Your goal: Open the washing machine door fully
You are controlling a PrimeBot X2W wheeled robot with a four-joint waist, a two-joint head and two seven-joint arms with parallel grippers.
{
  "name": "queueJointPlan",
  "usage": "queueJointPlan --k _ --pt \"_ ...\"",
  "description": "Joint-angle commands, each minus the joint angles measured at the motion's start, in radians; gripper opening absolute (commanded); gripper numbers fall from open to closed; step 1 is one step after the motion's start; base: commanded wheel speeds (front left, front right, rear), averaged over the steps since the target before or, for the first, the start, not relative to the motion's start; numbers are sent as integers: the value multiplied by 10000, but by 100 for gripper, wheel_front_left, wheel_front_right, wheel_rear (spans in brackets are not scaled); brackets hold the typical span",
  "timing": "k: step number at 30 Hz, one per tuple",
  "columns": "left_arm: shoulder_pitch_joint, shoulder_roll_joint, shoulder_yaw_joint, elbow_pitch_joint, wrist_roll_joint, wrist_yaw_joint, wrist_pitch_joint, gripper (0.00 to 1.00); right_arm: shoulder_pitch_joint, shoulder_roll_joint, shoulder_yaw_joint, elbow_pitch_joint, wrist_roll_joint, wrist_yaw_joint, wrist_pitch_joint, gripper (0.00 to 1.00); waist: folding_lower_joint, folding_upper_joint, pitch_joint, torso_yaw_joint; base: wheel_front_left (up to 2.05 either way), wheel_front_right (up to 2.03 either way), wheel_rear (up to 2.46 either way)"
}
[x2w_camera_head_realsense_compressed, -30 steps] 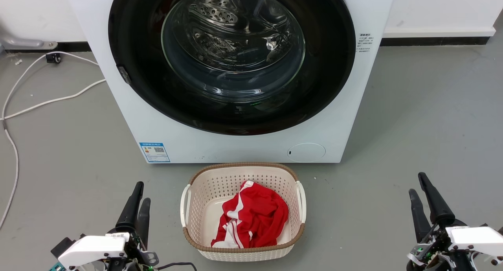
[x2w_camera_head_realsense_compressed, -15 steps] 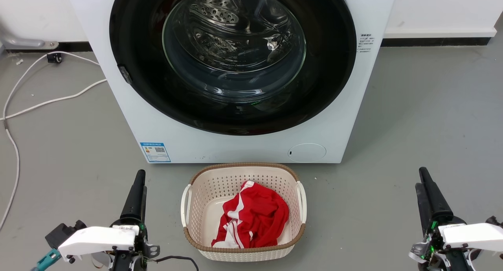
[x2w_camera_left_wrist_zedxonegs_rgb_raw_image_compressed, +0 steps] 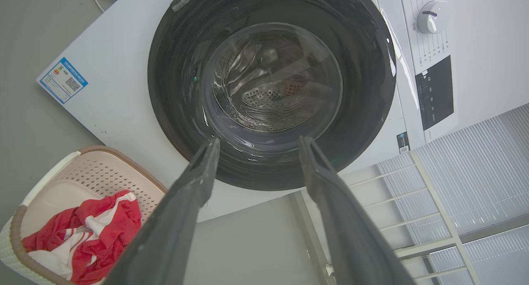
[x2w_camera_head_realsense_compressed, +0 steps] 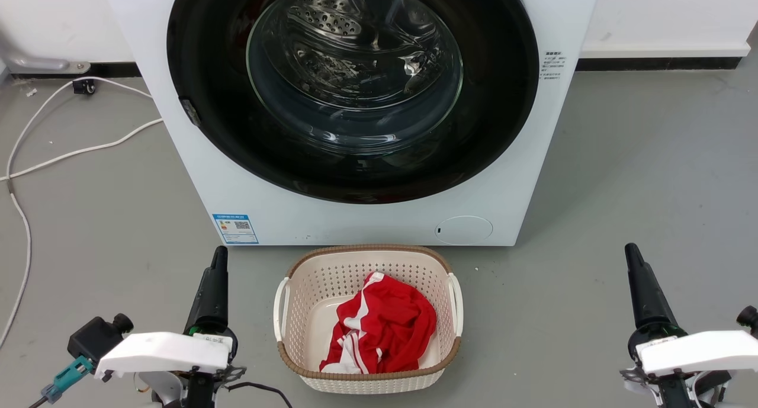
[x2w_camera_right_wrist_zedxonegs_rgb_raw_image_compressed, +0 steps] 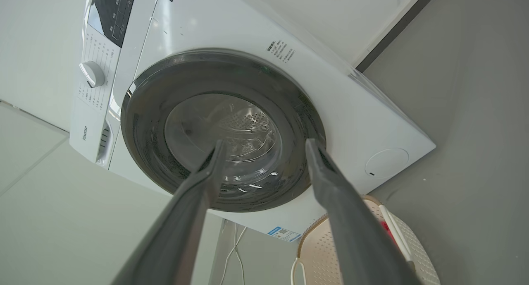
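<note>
Grey floor (x2w_camera_head_realsense_compressed: 651,159); washing machine door (x2w_camera_head_realsense_compressed: 353,82) shut. Wrist views: left tool (x2w_camera_left_wrist_zedxonegs_rgb_raw_image_compressed: 258,141), right tool (x2w_camera_right_wrist_zedxonegs_rgb_raw_image_compressed: 264,142) fingers spread; control knob (x2w_camera_left_wrist_zedxonegs_rgb_raw_image_compressed: 430,16) visible.

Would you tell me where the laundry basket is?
In the head view the laundry basket sits on the floor, bottom centre, in front of the washing machine, between the left gripper and right gripper.

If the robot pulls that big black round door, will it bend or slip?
The washing machine door looks like hard plastic and glass, so it probably swings stiffly, not bends. Its shiny face reflects light, so a grip may slip there.
</note>
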Motion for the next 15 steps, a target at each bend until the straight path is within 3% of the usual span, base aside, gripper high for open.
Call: queueJointPlan --k 1,15 --pt "-133 26 -46 -231 439 44 -122 100 -30 -18 21 -277 -563 1 -101 100 -1 0 -2 4 0 0 0" --pt "-69 29 -444 -303 2870 309 -613 100 214 -12 25 -599 -3250 0 -587 100 -1 0 -23 28 0 0 0"
